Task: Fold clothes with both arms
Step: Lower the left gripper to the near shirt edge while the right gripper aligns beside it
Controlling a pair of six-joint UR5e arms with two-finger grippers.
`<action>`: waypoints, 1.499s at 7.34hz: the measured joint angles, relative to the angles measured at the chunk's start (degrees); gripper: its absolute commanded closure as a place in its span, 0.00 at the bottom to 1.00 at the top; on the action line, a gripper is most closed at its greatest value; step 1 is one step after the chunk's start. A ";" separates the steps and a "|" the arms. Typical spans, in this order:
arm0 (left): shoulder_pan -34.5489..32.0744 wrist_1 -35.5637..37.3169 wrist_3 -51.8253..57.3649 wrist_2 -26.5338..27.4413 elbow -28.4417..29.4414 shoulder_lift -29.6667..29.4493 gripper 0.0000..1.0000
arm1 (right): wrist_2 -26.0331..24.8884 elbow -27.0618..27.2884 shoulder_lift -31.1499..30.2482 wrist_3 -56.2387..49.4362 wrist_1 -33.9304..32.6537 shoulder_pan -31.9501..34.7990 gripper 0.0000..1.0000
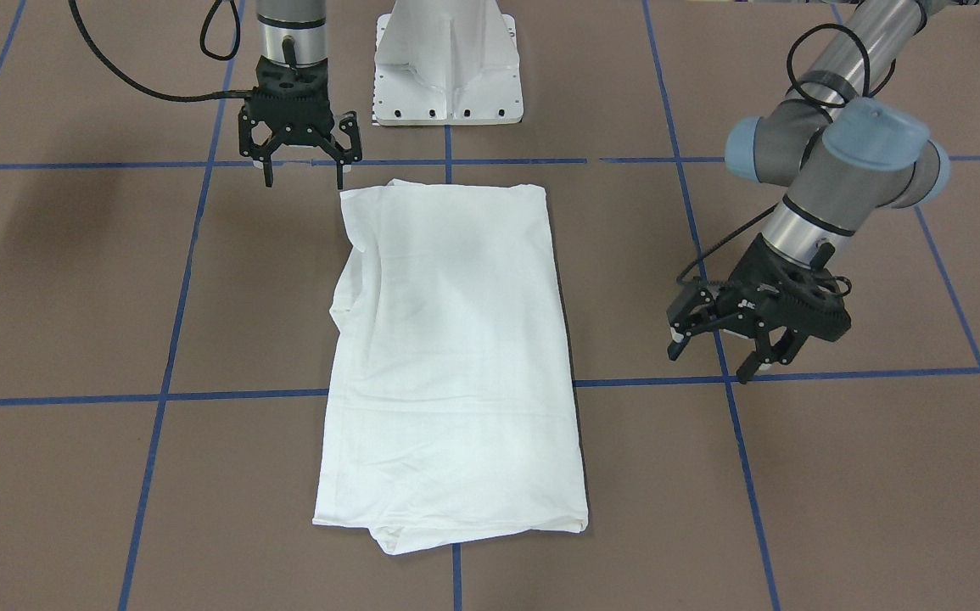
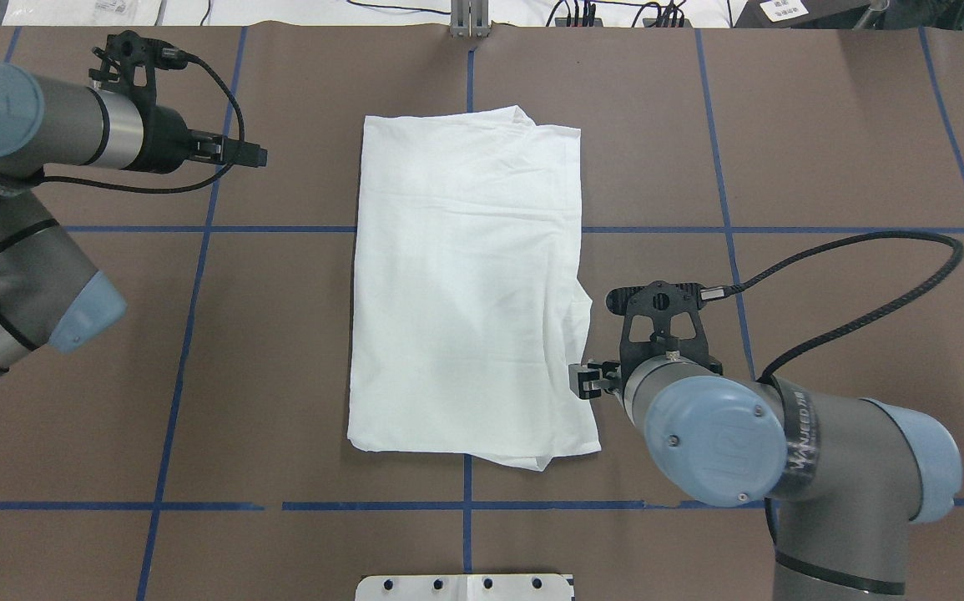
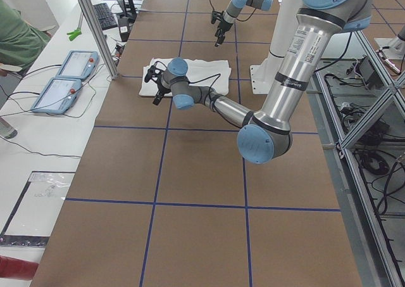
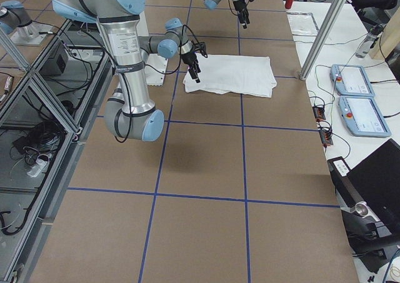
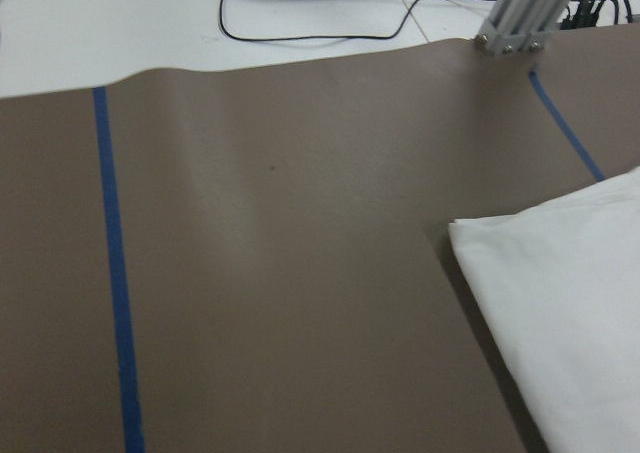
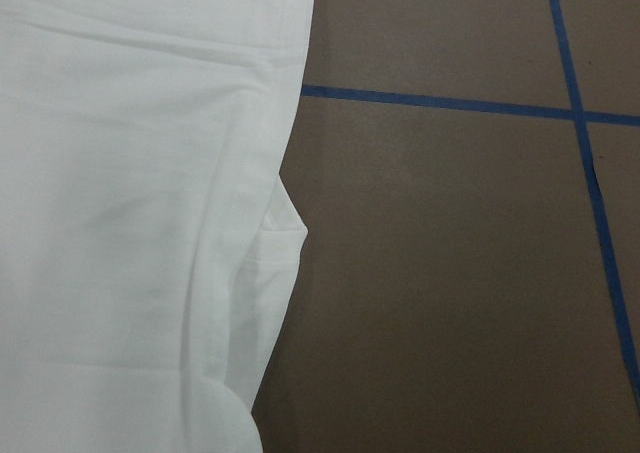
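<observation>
You can't see the T-shirt's (image 1: 456, 356) print or collar; it lies folded mid-desk (image 1: 74, 297). The left pincer (image 1: 710, 361) hangs tilted and spread wide off one long edge. The right pincer (image 1: 304, 180) points down near a corner, also wide.

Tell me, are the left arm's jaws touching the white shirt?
Apart. The front-facing view shows bare brown table between the shirt and the left gripper, its jaws open; the overhead view agrees.

Folded white T-shirt (image 4: 234, 75) flat on table (image 4: 200, 170); right hand (image 4: 196, 77) beside its edge.
</observation>
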 measured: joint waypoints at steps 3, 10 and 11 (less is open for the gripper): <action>11.39 10.29 -11.37 1.93 -16.70 4.99 0.00 | -0.37 0.97 -16.56 7.08 29.46 -1.64 0.00; 34.27 11.28 -38.07 21.60 -15.19 5.28 0.26 | -6.31 -0.39 -22.62 22.20 40.83 -7.03 0.00; 34.76 11.30 -38.25 21.69 -14.67 5.21 0.26 | -6.42 -0.47 -22.59 22.22 40.90 -7.06 0.00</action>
